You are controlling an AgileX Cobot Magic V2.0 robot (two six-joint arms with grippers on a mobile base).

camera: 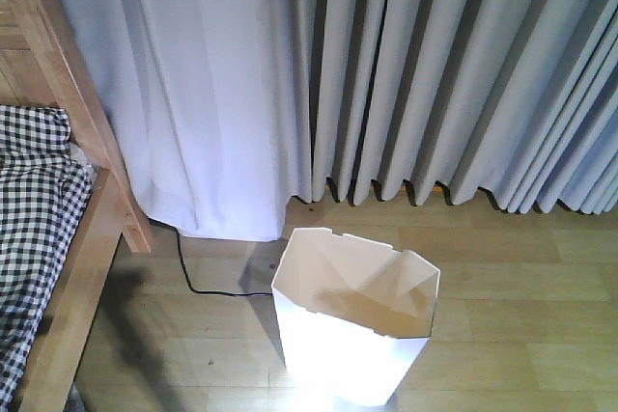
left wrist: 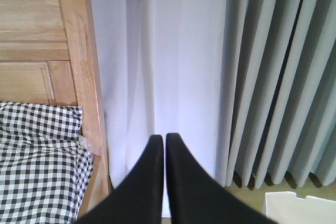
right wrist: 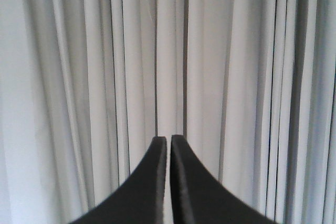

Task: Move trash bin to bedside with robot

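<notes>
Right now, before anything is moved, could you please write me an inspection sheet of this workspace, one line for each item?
Surface: wooden floor, bare around the bin.
Job's things: white trash bin stands upright on the floor, looks empty, apart from the bed at the left, which has a wooden frame and checked bedding.
Clutter: nothing seen.
Grippers: left gripper and right gripper both shut, holding nothing, raised and facing the curtains.
Cables: one black cable lies on the floor between bed and bin, running under the curtain.
Surroundings: grey pleated curtains reach down to the floor behind the bin.
</notes>
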